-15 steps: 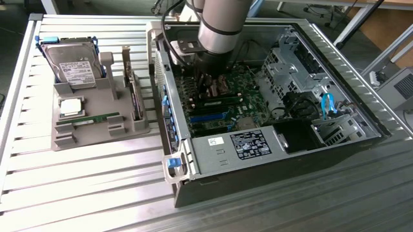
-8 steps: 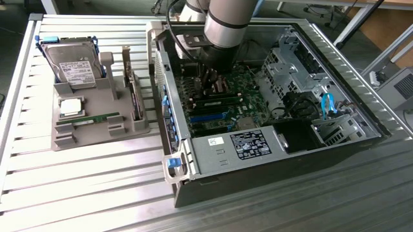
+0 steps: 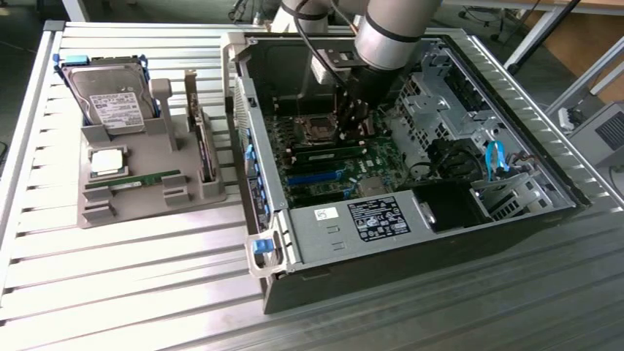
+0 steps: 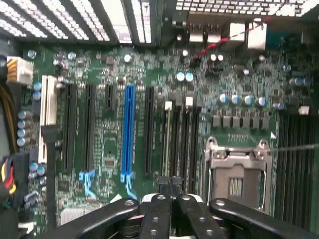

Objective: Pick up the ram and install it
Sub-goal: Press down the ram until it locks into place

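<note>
A ram stick, thin and green, lies flat in the grey holder at the exterior view's left, far from the arm. A second thin green ram stick stands on edge in one of the black memory slots on the motherboard inside the open computer case. My gripper hangs inside the case over the near ends of those slots, beside the CPU socket. Its fingers are shut together with nothing visible between them.
The holder also carries a hard drive, a square silver CPU chip and an upright dark card. Inside the case are a blue slot, drive cages, blue cables and the labelled power supply. Case walls close in around the arm.
</note>
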You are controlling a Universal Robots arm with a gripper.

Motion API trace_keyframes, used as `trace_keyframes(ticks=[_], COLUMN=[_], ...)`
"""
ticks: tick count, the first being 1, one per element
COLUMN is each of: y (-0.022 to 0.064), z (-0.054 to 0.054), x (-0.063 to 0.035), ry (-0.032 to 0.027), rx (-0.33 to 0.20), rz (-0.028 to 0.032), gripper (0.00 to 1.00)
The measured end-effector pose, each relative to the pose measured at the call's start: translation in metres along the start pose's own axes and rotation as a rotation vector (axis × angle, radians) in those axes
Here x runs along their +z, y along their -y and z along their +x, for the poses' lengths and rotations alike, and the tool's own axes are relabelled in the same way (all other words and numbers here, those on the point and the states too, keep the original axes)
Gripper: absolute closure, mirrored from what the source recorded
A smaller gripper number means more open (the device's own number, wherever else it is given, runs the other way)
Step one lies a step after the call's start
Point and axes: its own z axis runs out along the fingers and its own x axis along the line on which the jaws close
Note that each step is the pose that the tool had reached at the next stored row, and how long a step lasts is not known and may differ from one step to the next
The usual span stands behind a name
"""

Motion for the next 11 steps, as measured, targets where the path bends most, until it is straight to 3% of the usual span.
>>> trace_keyframes(ticks=[2, 11], y=[0.0101, 0.0325], z=[0.000, 0.002], x=[-0.0009, -0.0068], ry=[0.0006, 0.0010], rx=[0.000, 0.000], rz=[-0.0055, -0.0168], gripper=[0.91, 0.91])
